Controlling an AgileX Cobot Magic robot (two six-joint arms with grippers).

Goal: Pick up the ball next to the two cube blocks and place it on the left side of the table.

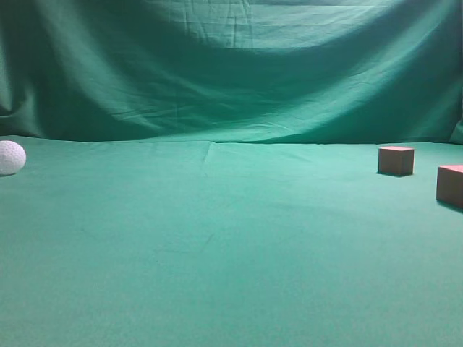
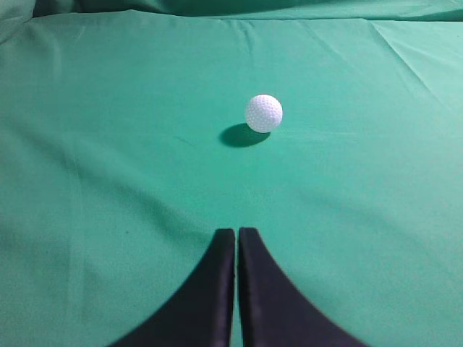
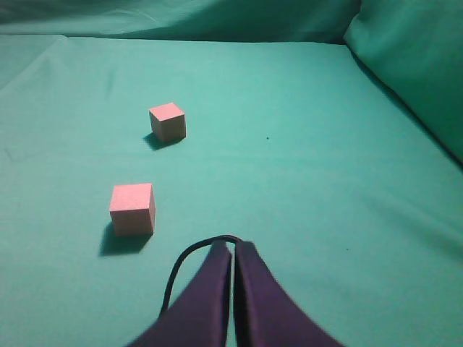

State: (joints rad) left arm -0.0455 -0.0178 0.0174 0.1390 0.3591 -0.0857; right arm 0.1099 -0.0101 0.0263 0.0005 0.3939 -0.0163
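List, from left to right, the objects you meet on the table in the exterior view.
ball → farther cube block → nearer cube block, cut off by the right edge.

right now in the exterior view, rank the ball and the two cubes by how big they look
1. The right-edge cube: looks largest, though it is cut off by the frame and seems nearer the camera.
2. The farther cube and the ball: about alike; the ball is also cropped at the left edge, so I won't rank them.
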